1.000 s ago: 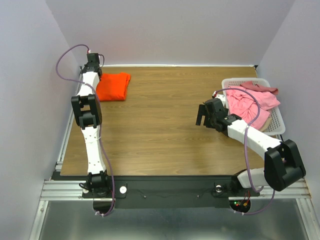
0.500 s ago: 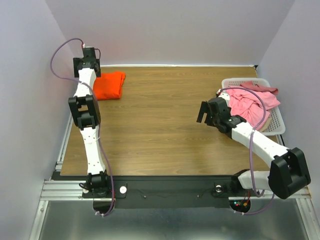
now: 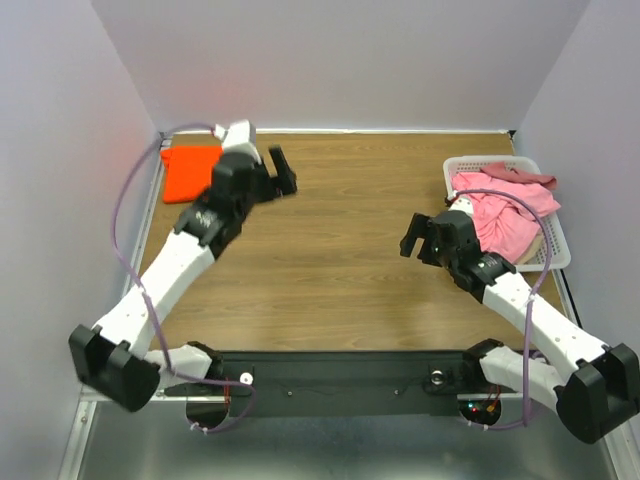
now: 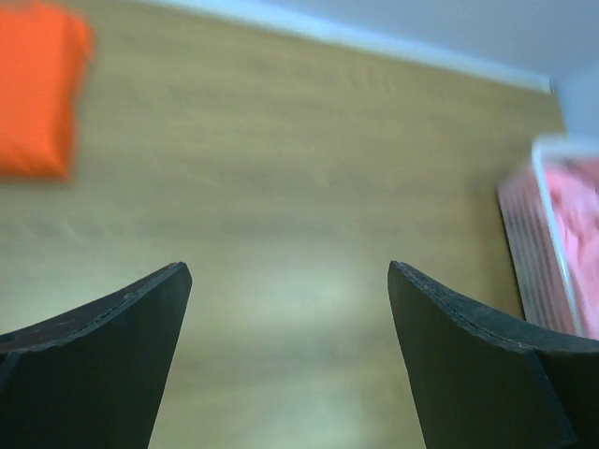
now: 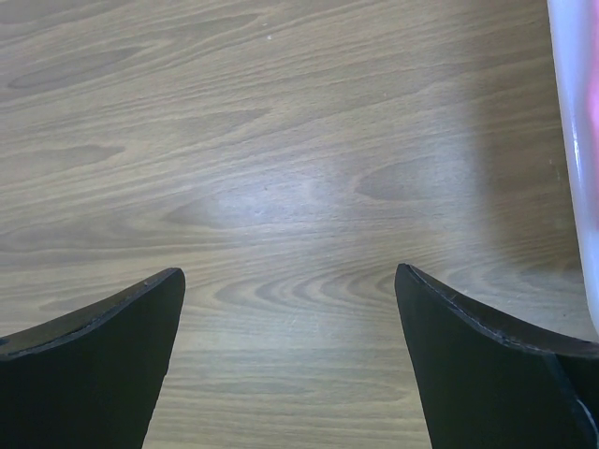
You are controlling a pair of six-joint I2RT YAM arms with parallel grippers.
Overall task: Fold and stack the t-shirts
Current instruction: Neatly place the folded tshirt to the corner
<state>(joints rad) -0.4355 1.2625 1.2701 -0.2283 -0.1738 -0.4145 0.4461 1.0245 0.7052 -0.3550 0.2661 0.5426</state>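
Pink and dusty rose t-shirts (image 3: 500, 215) lie heaped in the white slatted basket (image 3: 478, 161) at the right of the table (image 3: 340, 260) in the top view. A folded orange-red t-shirt (image 3: 188, 172) lies flat in the far left corner. The left gripper (image 3: 284, 172) and the right gripper (image 3: 412, 238) hover over bare wood, jaws apart and empty.

The left wrist view shows blurred wood between wide-spread fingers (image 4: 112, 355), with the orange-red t-shirt (image 4: 37, 89) upper left and the basket (image 4: 533, 248) at right.

The right wrist view shows spread fingers (image 5: 103, 365) above the table (image 5: 281, 140), with the basket wall (image 5: 573, 140) at the right edge.
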